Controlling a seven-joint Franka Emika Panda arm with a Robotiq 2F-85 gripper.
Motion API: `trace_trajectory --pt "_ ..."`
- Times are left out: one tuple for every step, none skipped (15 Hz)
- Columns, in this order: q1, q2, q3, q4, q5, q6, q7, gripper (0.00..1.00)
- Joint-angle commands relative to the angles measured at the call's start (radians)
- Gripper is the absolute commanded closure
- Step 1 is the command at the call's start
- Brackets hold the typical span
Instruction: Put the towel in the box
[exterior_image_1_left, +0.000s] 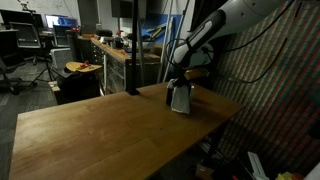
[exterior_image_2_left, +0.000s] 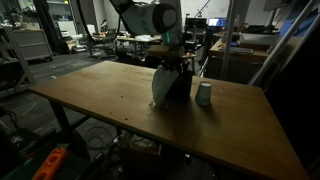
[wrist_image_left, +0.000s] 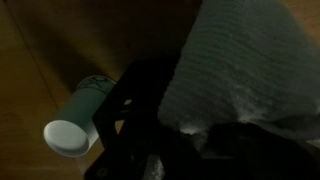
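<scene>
Over the wooden table (exterior_image_2_left: 90, 95) in the dim lab, our gripper (exterior_image_2_left: 170, 65) is clamping the towel (exterior_image_2_left: 160, 86), which is hanging at the edge of the dark box (exterior_image_2_left: 182, 88). We are advising to centre it above the opening before releasing.

Dim, grainy — wrist view blurred

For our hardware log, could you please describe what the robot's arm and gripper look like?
The arm is made of smooth, rounded white links joined by black sections. The gripper is black and blocky, and only a dark silhouette in the wrist view. The light is too dim to make out markings or the jaws.
</scene>
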Motion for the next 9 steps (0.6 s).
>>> trace_trajectory --pt "0.004 0.065 0.039 0.063 0.020 -0.081 -0.073 0.92" --pt "0.006 0.076 0.046 0.077 0.019 -0.099 -0.082 0.92" --pt "0.008 0.085 0.052 0.089 0.018 -0.118 -0.089 0.92" --pt "0.008 0.091 0.058 0.099 0.018 -0.135 -0.096 0.92" --pt "0.008 0.096 0.059 0.110 0.016 -0.149 -0.099 0.92" --pt "0.004 0.097 0.060 0.119 0.019 -0.166 -0.105 0.92" --pt "0.001 0.099 0.059 0.127 0.020 -0.177 -0.110 0.92" --pt "-0.007 0.100 0.059 0.136 0.030 -0.193 -0.118 0.92" --pt "-0.010 0.102 0.058 0.143 0.032 -0.200 -0.120 0.92"
